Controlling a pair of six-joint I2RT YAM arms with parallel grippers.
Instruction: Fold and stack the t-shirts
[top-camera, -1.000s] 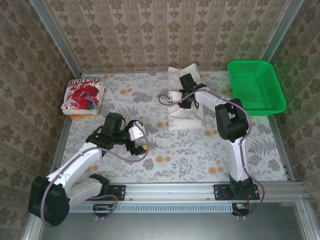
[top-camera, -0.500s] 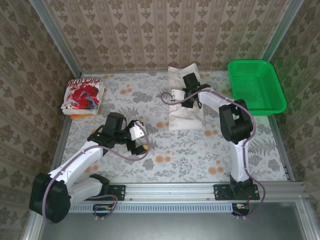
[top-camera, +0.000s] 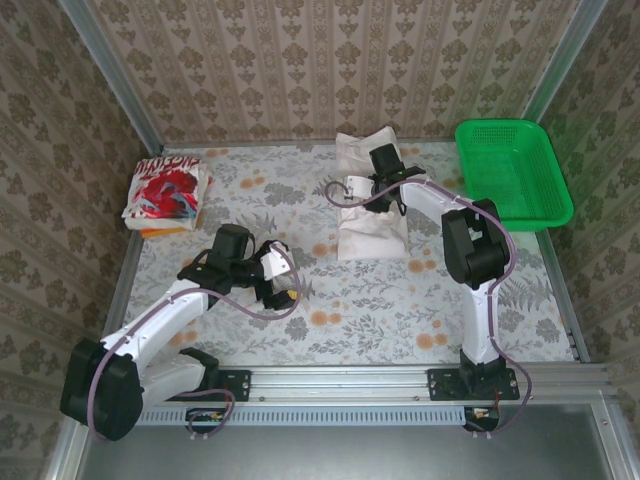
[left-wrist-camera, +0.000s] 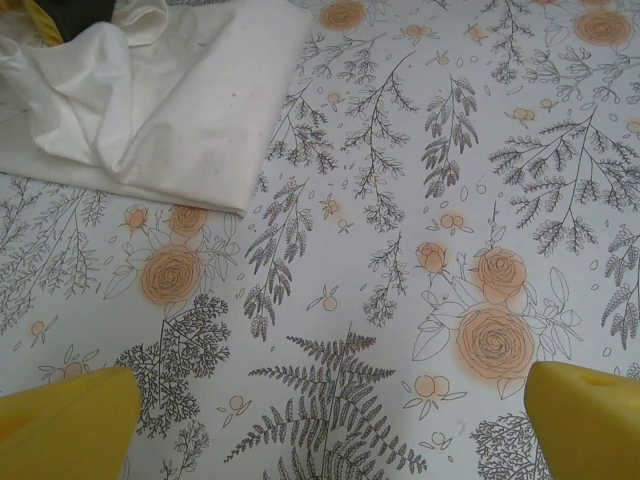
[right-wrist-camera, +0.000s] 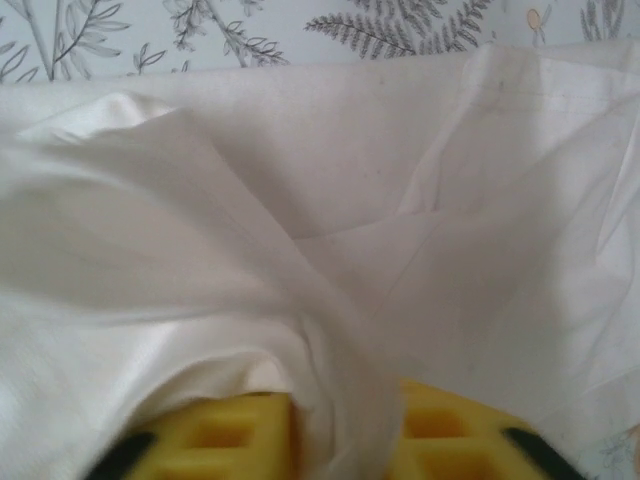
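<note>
The off-white t-shirt (top-camera: 371, 232) lies folded into a tall narrow shape at the back middle of the table. My right gripper (top-camera: 372, 198) is down on its upper half. In the right wrist view its yellow pads (right-wrist-camera: 225, 440) stand slightly apart, open, with a loose fold of the off-white t-shirt (right-wrist-camera: 300, 200) bulging between them. The white t-shirt with red print (top-camera: 167, 192) lies folded at the back left. My left gripper (top-camera: 278, 290) hovers open over bare tablecloth, its yellow fingertips (left-wrist-camera: 60, 425) wide apart. A corner of the off-white t-shirt (left-wrist-camera: 170, 90) shows in the left wrist view.
A green mesh basket (top-camera: 512, 170) stands at the back right. The floral tablecloth (top-camera: 400, 300) covers the table. Patterned walls close in the back and both sides. The printed shirt rests on a thin orange-edged layer (top-camera: 160, 231).
The right gripper's pads have parted on the cloth fold and the right arm shifted slightly right. The left arm has barely moved.
</note>
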